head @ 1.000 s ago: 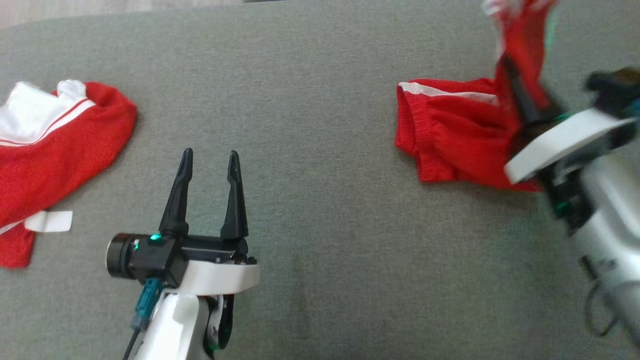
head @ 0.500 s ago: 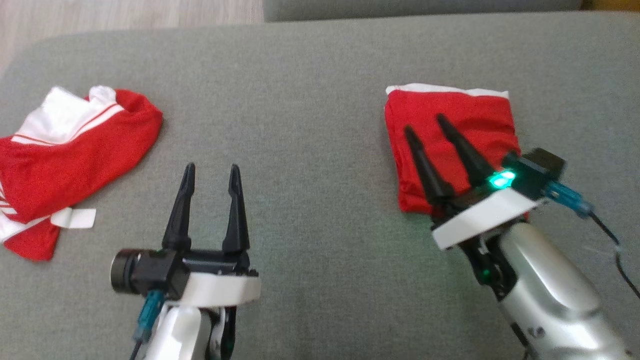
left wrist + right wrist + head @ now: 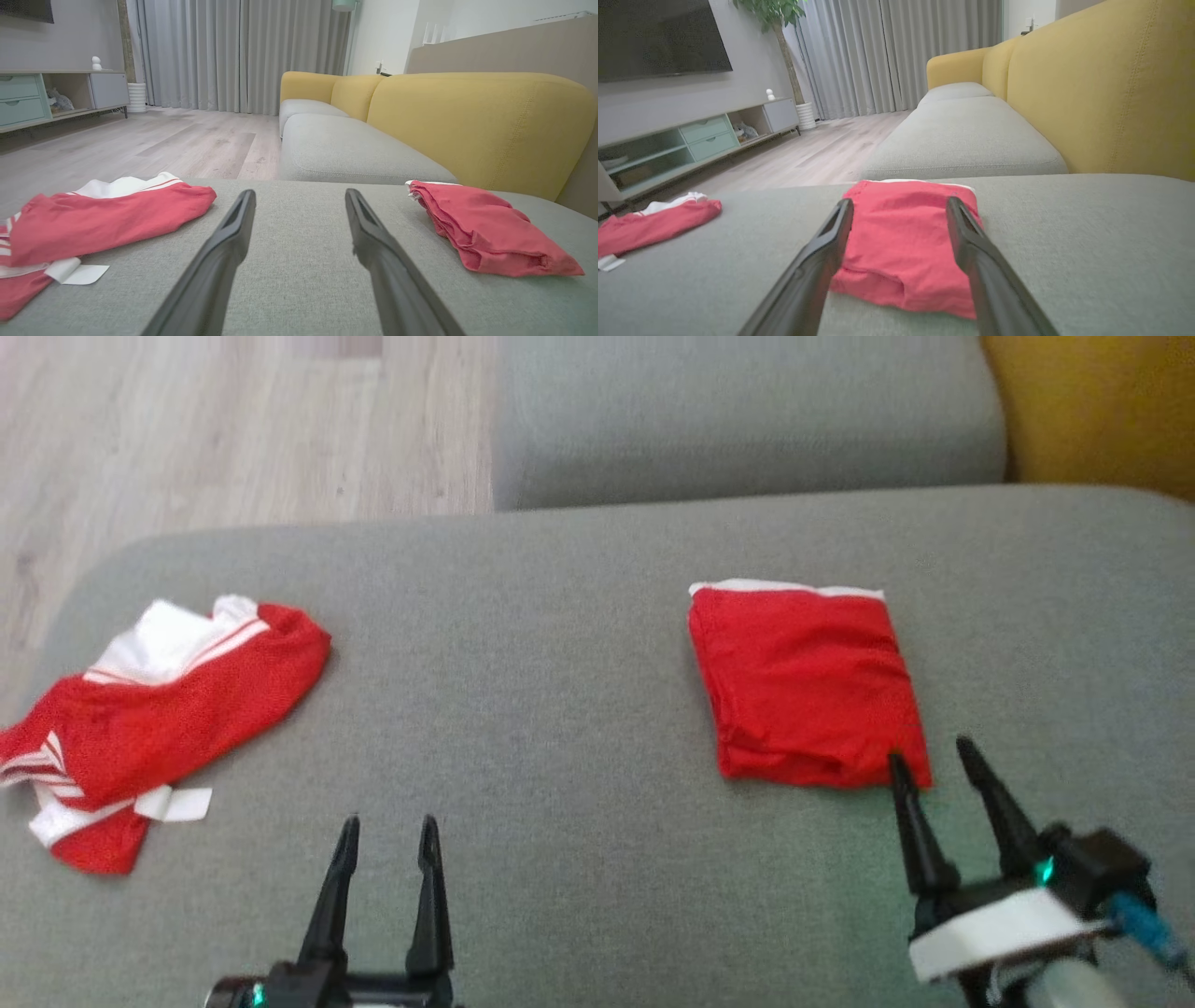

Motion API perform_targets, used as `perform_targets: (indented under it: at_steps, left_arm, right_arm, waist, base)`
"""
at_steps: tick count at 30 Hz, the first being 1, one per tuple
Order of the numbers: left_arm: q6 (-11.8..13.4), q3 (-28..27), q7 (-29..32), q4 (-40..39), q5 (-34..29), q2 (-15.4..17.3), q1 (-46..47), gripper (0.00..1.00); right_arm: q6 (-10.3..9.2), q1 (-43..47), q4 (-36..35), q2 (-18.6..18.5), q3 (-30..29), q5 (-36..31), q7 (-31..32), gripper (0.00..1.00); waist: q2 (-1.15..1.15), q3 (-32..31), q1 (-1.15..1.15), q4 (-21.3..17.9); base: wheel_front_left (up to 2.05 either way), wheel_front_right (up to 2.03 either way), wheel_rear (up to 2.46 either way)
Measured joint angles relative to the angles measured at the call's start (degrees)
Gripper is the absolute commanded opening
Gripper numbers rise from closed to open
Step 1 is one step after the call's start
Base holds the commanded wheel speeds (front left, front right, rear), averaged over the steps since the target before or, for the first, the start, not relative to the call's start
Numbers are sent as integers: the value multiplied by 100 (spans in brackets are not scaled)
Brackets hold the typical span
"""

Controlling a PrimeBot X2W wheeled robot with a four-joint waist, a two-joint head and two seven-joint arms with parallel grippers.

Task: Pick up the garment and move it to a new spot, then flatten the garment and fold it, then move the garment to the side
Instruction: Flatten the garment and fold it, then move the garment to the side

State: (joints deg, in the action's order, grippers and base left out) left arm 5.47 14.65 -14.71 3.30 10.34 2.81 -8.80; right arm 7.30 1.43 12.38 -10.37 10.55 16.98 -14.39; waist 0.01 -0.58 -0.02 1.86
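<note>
The folded red garment [image 3: 808, 686] lies flat on the right of the grey sofa seat [image 3: 560, 644] (white trim along its far edge). The right gripper [image 3: 929, 750] sits at its near edge, fingers spread and empty. The left gripper [image 3: 388, 821], also spread, is well apart, and a crumpled red-and-white garment [image 3: 168, 709] lies far left.

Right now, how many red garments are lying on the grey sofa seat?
2. The folded garment lies on the right side of the sofa seat; the crumpled red-and-white garment lies near its left edge. None seems hidden.
</note>
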Motion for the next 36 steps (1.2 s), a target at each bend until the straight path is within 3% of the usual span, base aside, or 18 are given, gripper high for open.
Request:
perform_targets:
  at_steps: [4, 13, 36]
  left_arm:
    - [1, -42, 0, -35, -89, 2, -173, 100]
    - [9, -181, 0, -3, -142, 10, -341, 100]
    - [-1, -308, 0, 37, -142, 10, -347, 100]
  right_arm:
    - [0, 220, 33, 91, -41, -414, 0, 100]
    - [0, 402, 243, 407, -222, -598, 0, 100]
    - [0, 402, 434, 483, -227, -713, 0, 100]
  waist:
    - [0, -170, 0, -5]
    - [0, -369, 1, -28]
    - [0, -391, 2, -106]
  base:
    - [0, 0, 0]
    - [0, 0, 0]
    - [0, 0, 0]
